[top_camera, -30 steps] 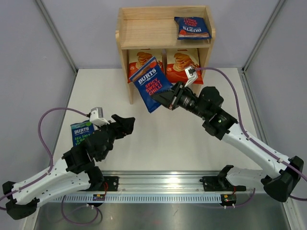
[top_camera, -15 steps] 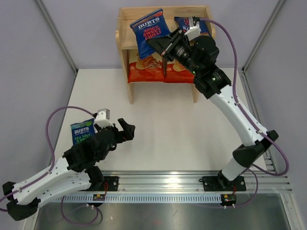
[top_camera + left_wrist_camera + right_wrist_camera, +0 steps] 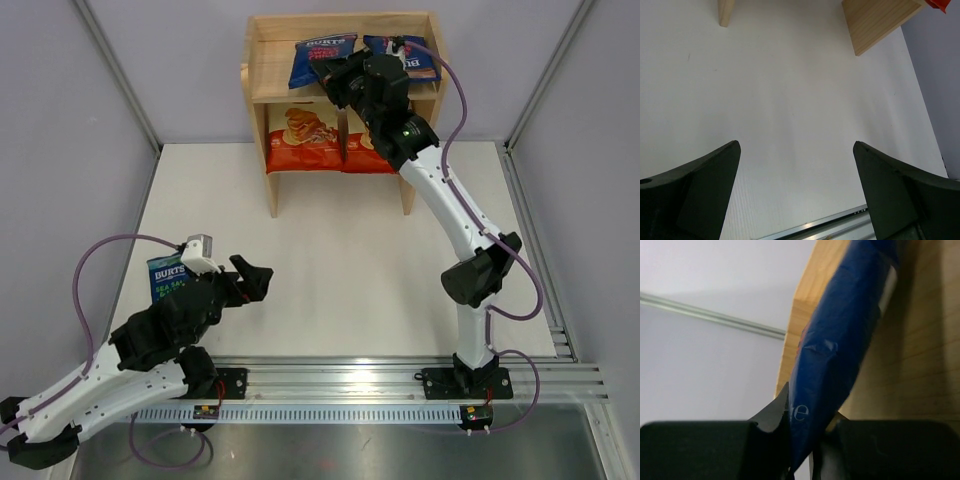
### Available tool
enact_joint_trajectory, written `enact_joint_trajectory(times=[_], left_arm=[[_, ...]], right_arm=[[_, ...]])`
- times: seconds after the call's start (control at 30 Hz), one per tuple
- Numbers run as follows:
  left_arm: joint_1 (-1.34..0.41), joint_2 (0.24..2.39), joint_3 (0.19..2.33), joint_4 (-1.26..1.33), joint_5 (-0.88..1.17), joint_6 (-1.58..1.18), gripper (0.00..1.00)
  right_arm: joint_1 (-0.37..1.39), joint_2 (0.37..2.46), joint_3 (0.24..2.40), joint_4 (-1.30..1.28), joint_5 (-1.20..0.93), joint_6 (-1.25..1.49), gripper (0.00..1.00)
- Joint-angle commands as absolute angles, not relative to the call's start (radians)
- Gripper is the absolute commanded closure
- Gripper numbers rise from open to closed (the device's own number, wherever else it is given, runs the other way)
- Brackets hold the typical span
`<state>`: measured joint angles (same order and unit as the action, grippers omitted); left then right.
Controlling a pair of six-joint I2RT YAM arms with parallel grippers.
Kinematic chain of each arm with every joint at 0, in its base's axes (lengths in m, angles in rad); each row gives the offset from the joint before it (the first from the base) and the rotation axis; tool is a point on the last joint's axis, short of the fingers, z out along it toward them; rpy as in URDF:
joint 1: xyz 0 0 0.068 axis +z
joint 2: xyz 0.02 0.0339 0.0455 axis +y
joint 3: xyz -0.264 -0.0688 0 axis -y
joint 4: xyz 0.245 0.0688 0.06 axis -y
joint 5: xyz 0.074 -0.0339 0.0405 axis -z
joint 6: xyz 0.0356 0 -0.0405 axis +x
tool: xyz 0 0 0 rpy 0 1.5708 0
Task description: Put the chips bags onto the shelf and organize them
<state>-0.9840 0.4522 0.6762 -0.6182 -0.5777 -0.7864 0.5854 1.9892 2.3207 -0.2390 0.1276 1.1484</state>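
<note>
Right jaws clamped a blue bag over the shelf top; left jaws gaped, teal bag just behind.

White arms with black joints, purple cables, black fingers.

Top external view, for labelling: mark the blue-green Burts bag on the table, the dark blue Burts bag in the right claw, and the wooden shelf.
blue-green Burts bag [image 3: 166, 278]: top external view, printed front.
dark blue Burts bag [image 3: 316, 62]: top external view, front centre.
light wooden shelf [image 3: 268, 70]: top external view, bare top board.
</note>
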Motion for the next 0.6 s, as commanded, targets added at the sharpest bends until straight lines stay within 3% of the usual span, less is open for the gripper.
enact_joint_trajectory(times=[0.0, 0.17, 0.37, 0.57], left_arm=[[-0.982, 0.411, 0.66, -0.637, -0.555, -0.784, 0.01], [-0.982, 0.362, 0.653, -0.655, -0.545, -0.788, 0.01], [-0.982, 0.342, 0.653, -0.673, -0.525, -0.805, 0.01], [-0.982, 0.319, 0.663, -0.698, -0.519, -0.811, 0.01]], right_arm=[[0.569, 1.996, 2.398, -0.267, 0.248, 1.247, 0.89], [0.563, 1.968, 2.356, -0.314, 0.363, 1.299, 0.9], [0.532, 1.98, 2.321, -0.31, 0.353, 1.406, 0.88], [0.525, 2.0, 2.376, -0.396, 0.313, 1.417, 0.75]])
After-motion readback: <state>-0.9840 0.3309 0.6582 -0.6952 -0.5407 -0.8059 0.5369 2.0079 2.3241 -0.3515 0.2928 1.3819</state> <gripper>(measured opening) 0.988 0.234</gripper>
